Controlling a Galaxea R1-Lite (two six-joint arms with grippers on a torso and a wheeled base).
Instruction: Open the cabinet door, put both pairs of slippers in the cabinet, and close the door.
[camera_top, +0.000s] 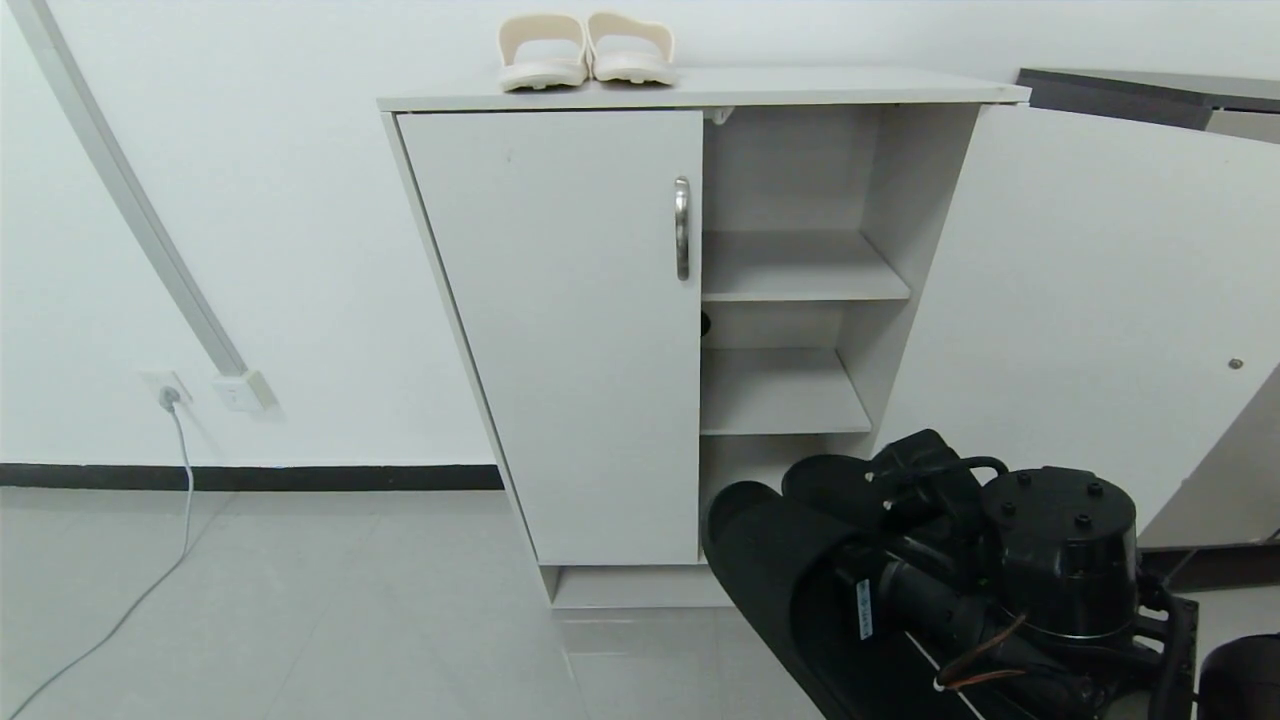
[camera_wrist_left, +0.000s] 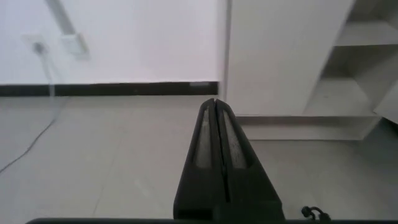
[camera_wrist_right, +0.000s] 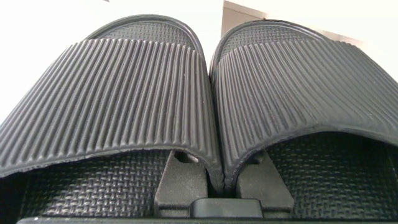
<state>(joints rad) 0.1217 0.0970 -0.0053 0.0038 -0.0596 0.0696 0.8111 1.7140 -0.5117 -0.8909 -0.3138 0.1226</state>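
A white cabinet (camera_top: 800, 88) stands against the wall. Its left door (camera_top: 560, 330) is closed and its right door (camera_top: 1090, 300) is swung wide open, baring two shelves (camera_top: 790, 270). A cream pair of slippers (camera_top: 587, 50) rests on the cabinet top. A black pair of slippers (camera_top: 770, 560) hangs low in front of the open compartment, side by side (camera_wrist_right: 205, 99), with my right gripper (camera_wrist_right: 219, 180) shut on their touching inner edges. My left gripper (camera_wrist_left: 215, 111) is shut on nothing, above the floor left of the cabinet base.
A metal handle (camera_top: 682, 228) sits on the closed door's right edge. A wall outlet with a grey cable (camera_top: 165, 392) trails over the tiled floor at the left. A dark tabletop (camera_top: 1150, 95) shows behind the open door.
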